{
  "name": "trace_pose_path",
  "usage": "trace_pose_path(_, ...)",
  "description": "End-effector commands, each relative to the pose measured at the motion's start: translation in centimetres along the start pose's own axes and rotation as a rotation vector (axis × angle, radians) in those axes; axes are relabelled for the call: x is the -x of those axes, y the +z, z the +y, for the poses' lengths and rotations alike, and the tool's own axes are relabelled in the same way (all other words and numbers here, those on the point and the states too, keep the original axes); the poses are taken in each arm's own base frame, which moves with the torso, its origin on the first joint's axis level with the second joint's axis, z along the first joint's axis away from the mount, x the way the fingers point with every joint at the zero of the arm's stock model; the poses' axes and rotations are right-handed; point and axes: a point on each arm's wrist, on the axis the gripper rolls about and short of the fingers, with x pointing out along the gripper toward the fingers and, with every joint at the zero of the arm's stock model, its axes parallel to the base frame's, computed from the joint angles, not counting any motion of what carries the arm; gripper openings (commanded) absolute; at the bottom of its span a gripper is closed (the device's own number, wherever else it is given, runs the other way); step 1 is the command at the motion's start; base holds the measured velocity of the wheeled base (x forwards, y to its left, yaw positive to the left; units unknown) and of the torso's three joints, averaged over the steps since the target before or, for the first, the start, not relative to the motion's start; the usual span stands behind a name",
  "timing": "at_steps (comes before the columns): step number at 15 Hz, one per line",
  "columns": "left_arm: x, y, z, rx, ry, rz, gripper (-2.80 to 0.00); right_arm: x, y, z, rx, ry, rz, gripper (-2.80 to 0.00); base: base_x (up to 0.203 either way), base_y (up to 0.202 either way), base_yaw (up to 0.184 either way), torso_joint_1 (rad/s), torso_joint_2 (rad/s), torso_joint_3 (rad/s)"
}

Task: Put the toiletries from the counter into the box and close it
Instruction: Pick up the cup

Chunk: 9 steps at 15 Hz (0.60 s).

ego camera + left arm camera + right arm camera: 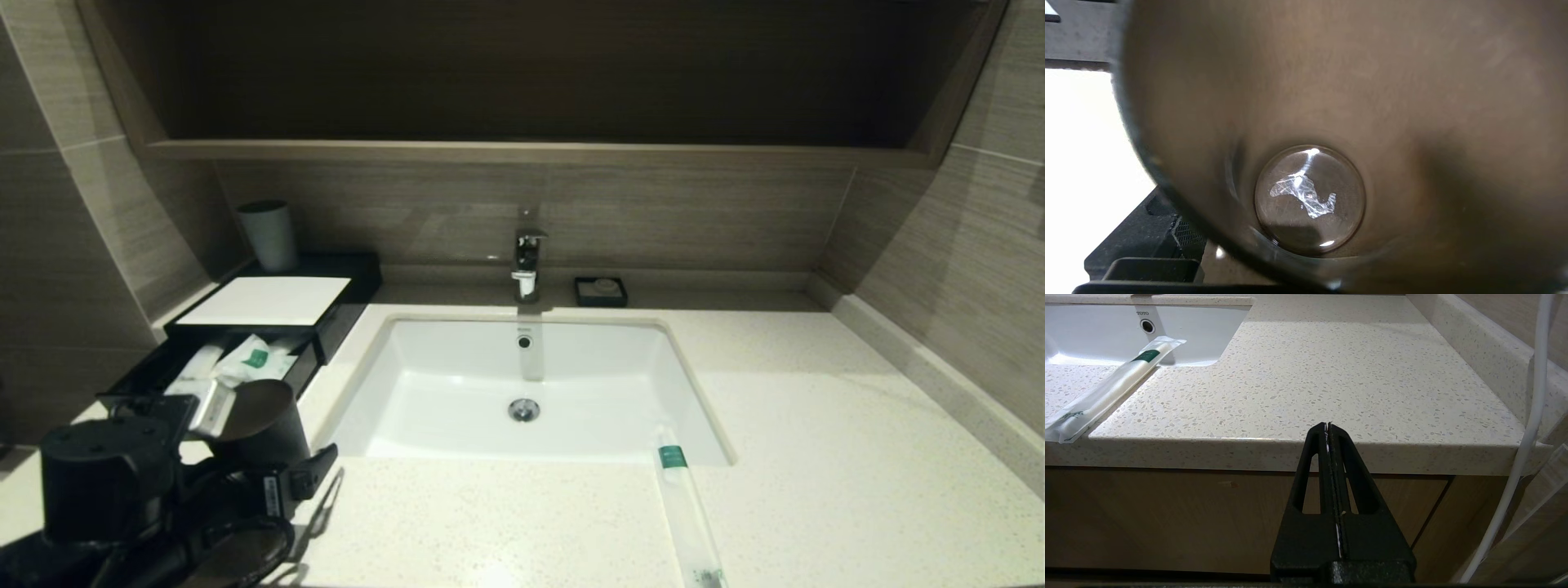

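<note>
1. The left hand (277,478) sat at the near left corner of the desk (816,457), with a dark cup (261,416) standing right in front of it. The left wrist view looked straight down into the cup, so I could not tell whether the hand was clamped on it.
2. The right hand (1328,426) was pressed together and empty, parked below the desk's front edge.
3. The box (351,314) stood at the back left with its drawer (147,380) pulled out. Several sachets (253,359) already lay inside.
4. One long sachet (686,514) remained on the desk, its green-labelled end reaching over the sink (457,400) rim.
5. Risks, as I judged them:
   - The cup stood just beside the open drawer, so tipping it over could knock the drawer or dislodge the packed sachets.
   - A clumsy nudge could slide the slick last sachet into the basin.
   - A protruding sachet could jam the drawer on closing.
</note>
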Motion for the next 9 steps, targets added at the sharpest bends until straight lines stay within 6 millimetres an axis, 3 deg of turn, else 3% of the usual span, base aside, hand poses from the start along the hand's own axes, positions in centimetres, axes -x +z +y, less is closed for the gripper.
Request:
trace_pose_path(1,0.04,-0.08,0.06,0.002,0.003,-0.001,0.0,0.0,0.0,0.0,0.001,0.0,0.0,-2.8,0.0,0.0,0.0,0.0,0.0,0.0)
trace_pose_path(9,0.2,-0.28,0.15,0.003,0.014,-0.008,0.0,0.0,0.0,0.0,0.001,0.0,0.0,-2.8,0.0,0.0,0.0,0.0,0.0,0.0)
